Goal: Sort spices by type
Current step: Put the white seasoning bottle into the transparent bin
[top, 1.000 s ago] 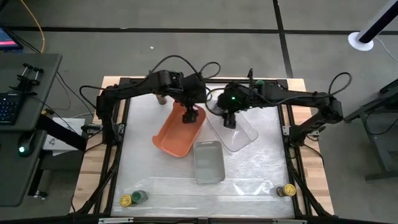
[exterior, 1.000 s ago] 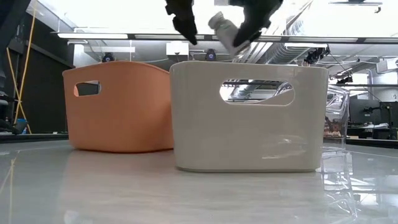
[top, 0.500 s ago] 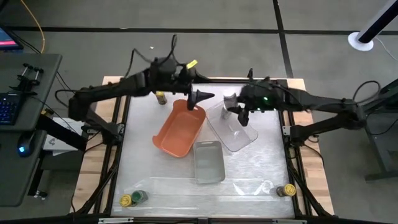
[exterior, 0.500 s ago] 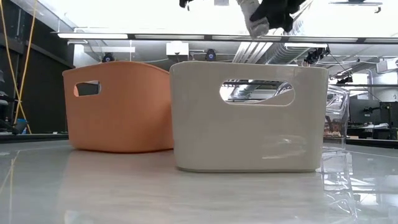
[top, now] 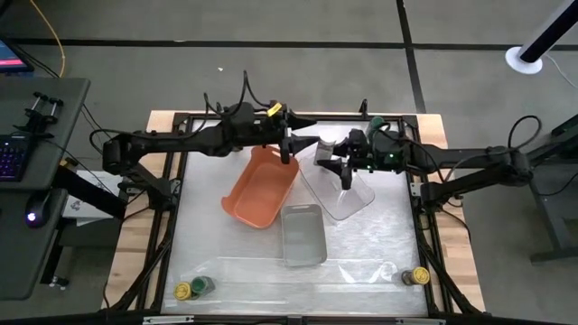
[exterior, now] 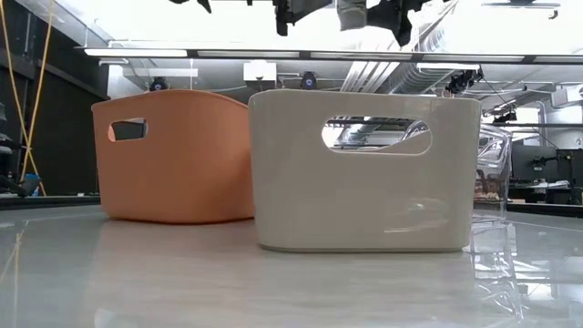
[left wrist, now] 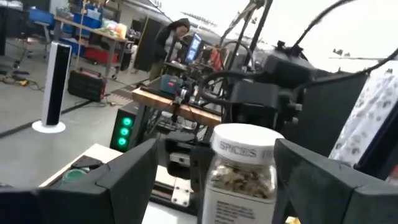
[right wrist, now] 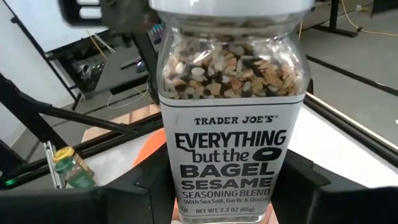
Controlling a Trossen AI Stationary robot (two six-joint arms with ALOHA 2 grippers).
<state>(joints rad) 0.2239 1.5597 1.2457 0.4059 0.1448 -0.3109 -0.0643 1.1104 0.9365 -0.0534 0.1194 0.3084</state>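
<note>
Up above the far end of the clear tray [top: 348, 197], at about 12 o'clock on the table, hangs the white-lidded spice jar [top: 326, 145] (label reads Trader Joe's Everything but the Bagel). The right gripper [top: 336, 155] is clamped on it; in the right wrist view the jar [right wrist: 231, 106] stands upright between the dark fingers [right wrist: 140, 186], long axis running straight up from the grip. The left gripper [top: 291, 142] sits just beside it at the jar's 9 o'clock, fingers spread wide and pointed right at it. The left wrist view shows the jar [left wrist: 239, 171] between those open fingers [left wrist: 134, 180], close by the right-hand one, not touching.

So it looks like a handoff, or the left arm just waiting; hard to call. The orange tray [top: 262, 188] lies under the left gripper, the grey tray [top: 303, 235] toward 6. Other jars wait at the near edge: two [top: 191, 288] around 7 o'clock, one [top: 416, 276] around 5.
</note>
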